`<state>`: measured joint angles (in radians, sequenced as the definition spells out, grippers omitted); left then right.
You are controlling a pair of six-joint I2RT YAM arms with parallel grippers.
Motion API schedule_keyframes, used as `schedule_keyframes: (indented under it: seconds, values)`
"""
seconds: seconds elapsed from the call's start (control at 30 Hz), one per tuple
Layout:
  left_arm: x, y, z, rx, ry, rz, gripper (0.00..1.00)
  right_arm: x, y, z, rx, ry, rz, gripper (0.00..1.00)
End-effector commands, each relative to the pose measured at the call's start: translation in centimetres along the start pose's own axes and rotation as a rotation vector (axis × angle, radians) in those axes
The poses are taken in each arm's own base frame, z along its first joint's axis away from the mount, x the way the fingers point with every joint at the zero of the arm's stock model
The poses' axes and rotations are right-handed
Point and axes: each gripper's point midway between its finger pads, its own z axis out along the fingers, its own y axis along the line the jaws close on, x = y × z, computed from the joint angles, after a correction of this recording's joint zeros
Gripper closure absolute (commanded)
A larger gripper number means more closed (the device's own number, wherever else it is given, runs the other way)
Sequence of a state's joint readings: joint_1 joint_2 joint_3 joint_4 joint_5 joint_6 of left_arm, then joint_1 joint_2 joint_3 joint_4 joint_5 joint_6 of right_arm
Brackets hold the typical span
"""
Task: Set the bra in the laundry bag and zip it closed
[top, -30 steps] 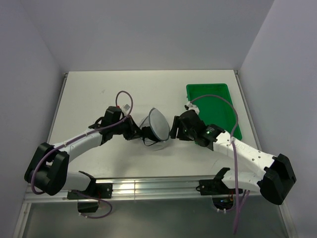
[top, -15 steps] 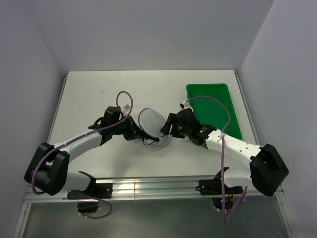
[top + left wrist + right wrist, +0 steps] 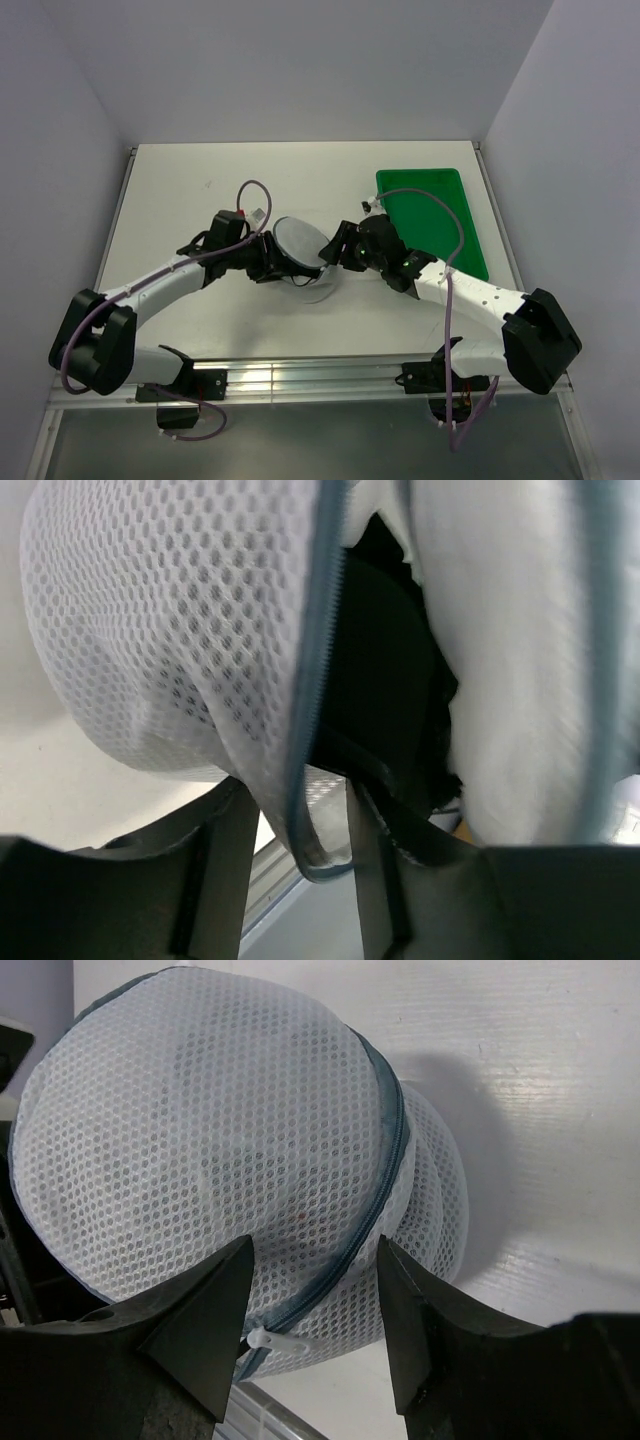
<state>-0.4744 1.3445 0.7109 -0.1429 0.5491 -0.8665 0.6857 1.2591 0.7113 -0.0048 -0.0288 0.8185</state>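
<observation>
The laundry bag (image 3: 300, 246), a pale mesh pouch with a dark zipper, lies domed in the middle of the table between both grippers. In the left wrist view its mouth gapes and the black bra (image 3: 385, 670) sits inside. My left gripper (image 3: 298, 810) is open, and the bag's zipper edge (image 3: 310, 855) hangs loosely between its fingers. My right gripper (image 3: 315, 1260) is open on the bag's other side. The bag's mesh (image 3: 200, 1140) bulges just beyond its fingertips, and the white zipper pull (image 3: 272, 1341) lies between them, untouched.
A green plastic tray (image 3: 440, 200) stands at the back right, just behind my right arm (image 3: 470, 295). My left arm (image 3: 160, 285) reaches in from the left. A metal rail (image 3: 300, 375) runs along the table's near edge.
My left gripper has opened and let go of the bag's edge. The bag has tipped from upright to flatter, toward the back left. My right gripper has moved left against it and narrowed slightly.
</observation>
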Motion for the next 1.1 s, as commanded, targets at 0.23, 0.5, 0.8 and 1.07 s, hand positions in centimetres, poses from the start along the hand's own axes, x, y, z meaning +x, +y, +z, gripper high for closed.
schedule_keyframes:
  seconds: [0.23,0.5,0.8,1.07]
  values:
    - [-2.9,-3.0,-2.9,-0.013,-0.126,0.121,0.47,-0.7,0.7,-2.2,-0.014,-0.02,0.063,0.37]
    - [-2.0,-2.3,-3.9,-0.03,-0.144,0.12,0.48,0.4,1.0,-3.7,-0.04,0.024,0.154,0.3]
    - [-2.0,-3.2,-5.7,-0.045,-0.225,0.162,0.49,2.4,-1.4,-3.5,0.011,0.043,0.22,0.3]
    - [-0.9,-6.4,-6.5,-0.052,-0.299,0.253,0.5,1.8,-1.3,-3.7,-0.013,-0.012,0.331,0.3]
